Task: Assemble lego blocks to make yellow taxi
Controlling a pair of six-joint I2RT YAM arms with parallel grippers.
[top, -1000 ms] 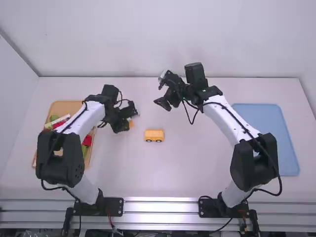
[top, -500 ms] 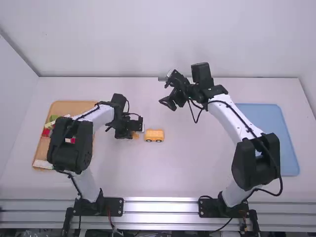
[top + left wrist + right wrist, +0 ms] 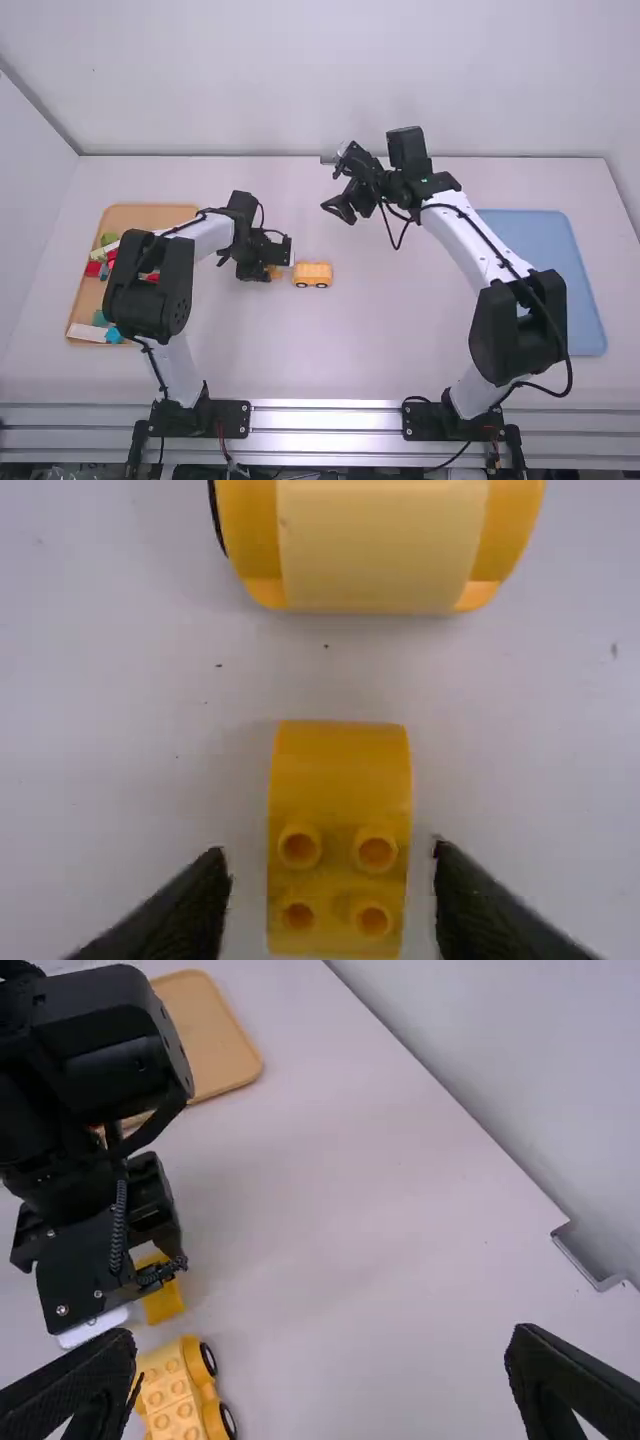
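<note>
With the car as the centre of my clock in the high view, the tray of blocks lay at nine. Closer in along that line, the left gripper was well open, a finger each side of the loose block and a gap at both flanks, so it held nothing. I judged the step to be letting go of that rounded yellow piece, just set down; its fingertips were blurred, so they perhaps needed to go lower before closing again. Then I wanted a lift, a short carry towards three o'clock and a square press onto the car's studs. The right gripper, at one o'clock, was spread wide and empty. The blue tray sat at three.
</note>
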